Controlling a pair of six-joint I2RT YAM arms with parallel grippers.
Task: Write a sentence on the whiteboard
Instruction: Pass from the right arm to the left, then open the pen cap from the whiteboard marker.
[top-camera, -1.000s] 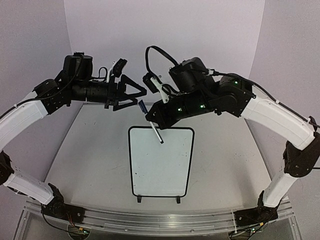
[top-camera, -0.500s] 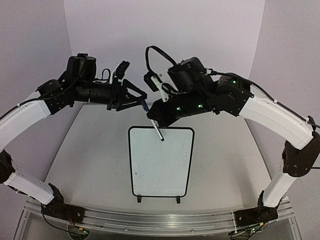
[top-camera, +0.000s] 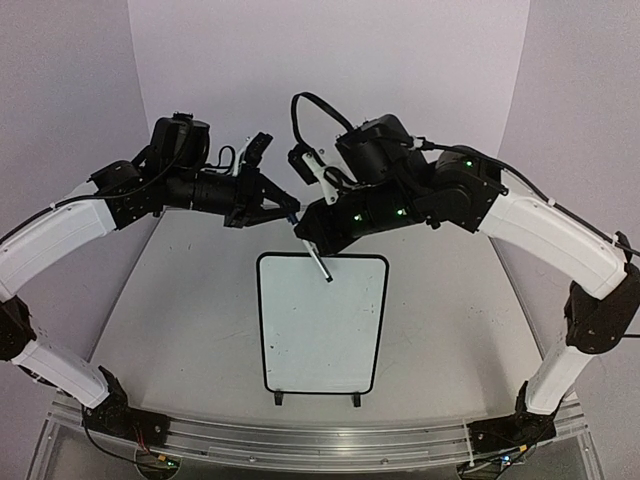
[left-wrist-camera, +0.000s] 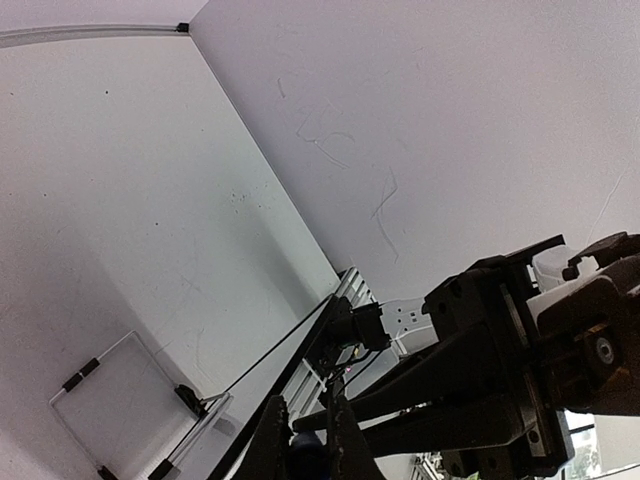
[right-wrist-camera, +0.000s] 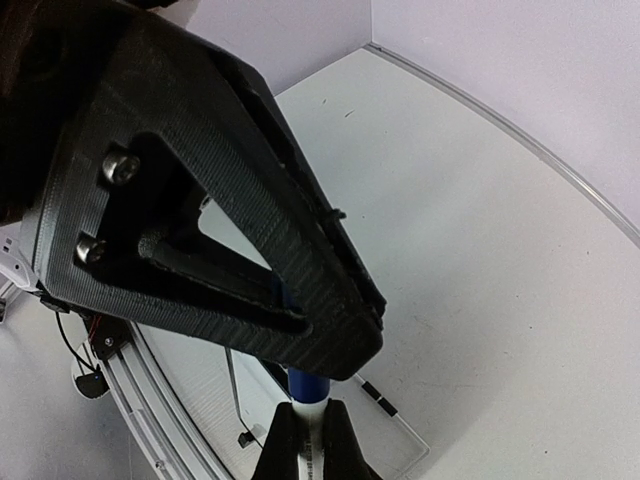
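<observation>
Whiteboard (top-camera: 322, 330) lies flat approx mid tabletop (top-camera: 180, 300), a bit toward the near edge, feet pointing at that edge; face blank, no sentence on it yet. Both claws meet in the air above the board's far edge. R claw (top-camera: 306, 238) is pressed together on the marker (top-camera: 320, 266), pinching the white barrel; free end slants down over the board's far edge, can't tell if it touches. L claw (top-camera: 288, 211) also pressed together, pinching the blue cap (right-wrist-camera: 303, 385) at the marker's upper end, just beyond R's fingers

Step, prob: uncapping, 2 claws on 1 pen. Task barely begun

Handling: marker light, stiff, smooth plastic, so it can twist or slide in a 2-finger pinch; hold barrel mid, square to pads. Cap prob friction-fit, needs pull straight along pen axis, else barrel levers out of R's grip. Board thin, rigid, light, slick face; nothing pins it, so may skate under pen pressure: light strokes, or steady it by the frame edge w/ L claw once free
</observation>
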